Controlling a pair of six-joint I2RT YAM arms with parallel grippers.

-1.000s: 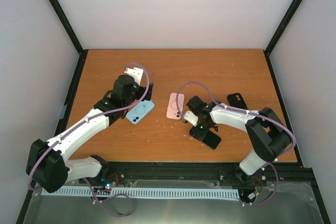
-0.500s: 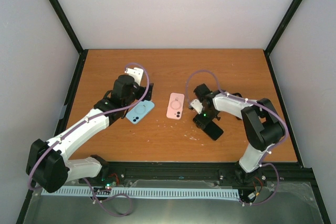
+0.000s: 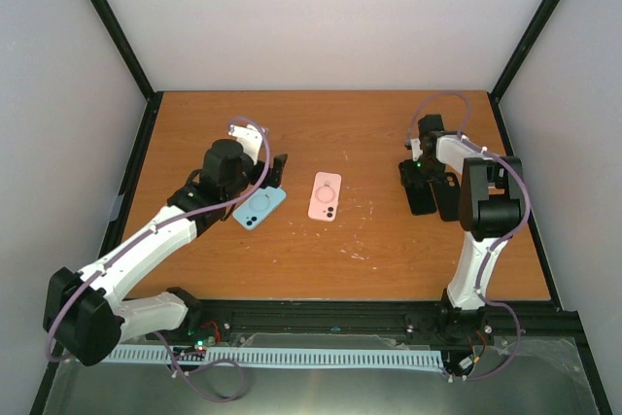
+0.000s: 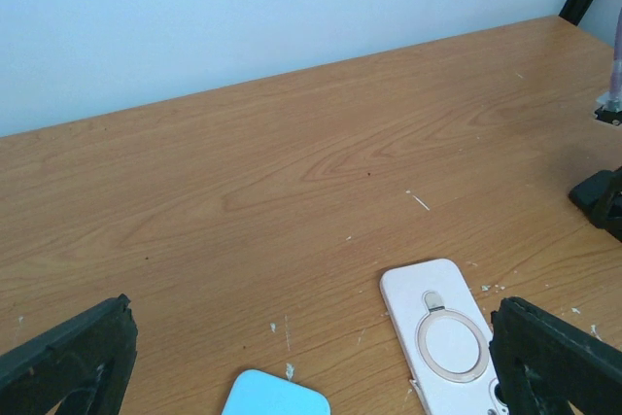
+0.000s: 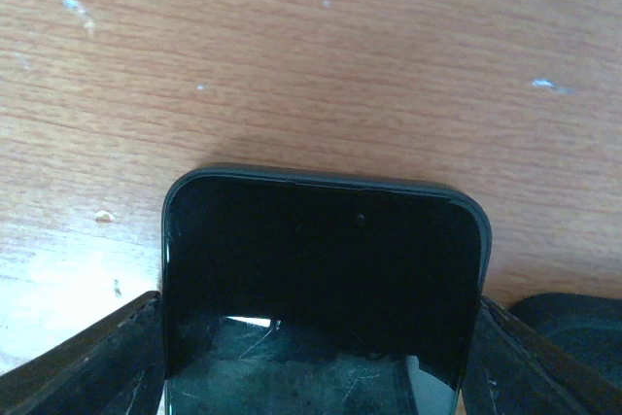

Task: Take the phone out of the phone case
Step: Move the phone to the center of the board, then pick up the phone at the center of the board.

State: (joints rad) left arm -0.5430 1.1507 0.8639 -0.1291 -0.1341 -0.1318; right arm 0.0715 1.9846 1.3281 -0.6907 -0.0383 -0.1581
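**Right jaws:** clamped on the phone (image 3: 422, 199) across its width. In your right wrist view a finger (image 5: 92, 362) presses each long edge. The dark screen faces the camera, with its end pointing away from the wrist. The phone is bare, out of the case (image 5: 575, 322). The case shows as a dark rounded shape just beside the phone, at the lower right of that view. You cannot tell whether the two touch. From above, the phone is at the right side of the table (image 3: 340, 133), about midway front to back. Whether it rests on the wood or is lifted cannot be told.

**Left jaws:** released and spread wide, with nothing between them. Your left wrist view shows one finger (image 4: 68, 357) at each lower corner. The jaws hang over the far end of the blue phone (image 3: 259, 207), which lies back up on the left half of the table.

**Other item:** the pink phone (image 3: 326, 195) lies back up near the middle. It is just right of the blue phone, not touching it, and well apart from the right jaws.
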